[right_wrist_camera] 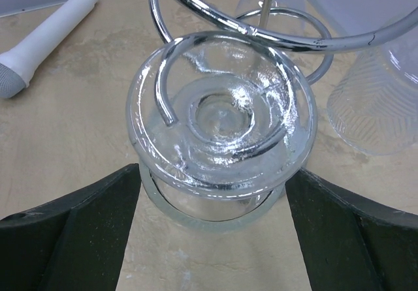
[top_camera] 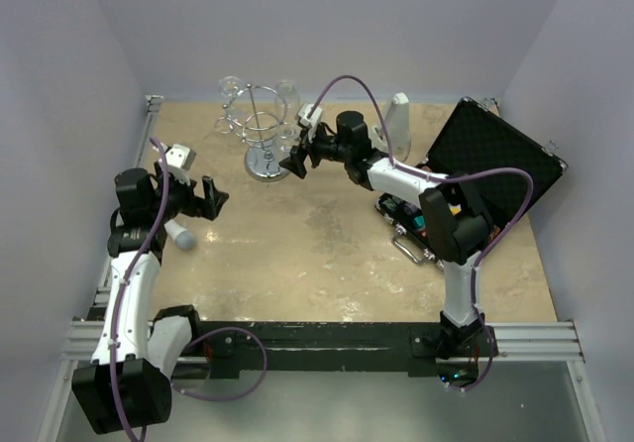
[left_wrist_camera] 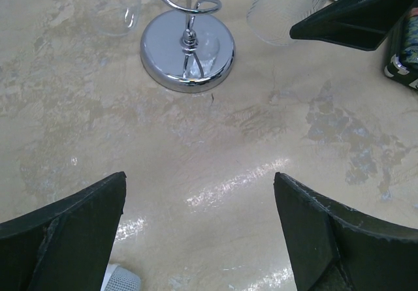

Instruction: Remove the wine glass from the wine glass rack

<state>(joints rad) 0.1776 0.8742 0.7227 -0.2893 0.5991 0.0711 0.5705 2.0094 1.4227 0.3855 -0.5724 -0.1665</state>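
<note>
The wine glass rack (top_camera: 264,135) is a chrome wire stand whose round shiny base (left_wrist_camera: 187,49) sits at the back middle of the table. A wine glass (right_wrist_camera: 222,118) hangs upside down from one curled arm (right_wrist_camera: 215,20), foot on top and bowl below. My right gripper (right_wrist_camera: 212,173) is open, with a black finger on each side of that bowl, close to its walls. In the top view the right gripper (top_camera: 295,163) is at the rack's right side. My left gripper (top_camera: 211,199) is open and empty over bare table (left_wrist_camera: 199,186), well left of the rack.
More glasses hang on the rack (top_camera: 230,90) (right_wrist_camera: 379,102). A white microphone (top_camera: 181,234) lies by the left arm. A grey wedge-shaped metronome (top_camera: 398,125) stands at the back right. An open black case (top_camera: 495,155) lies on the right.
</note>
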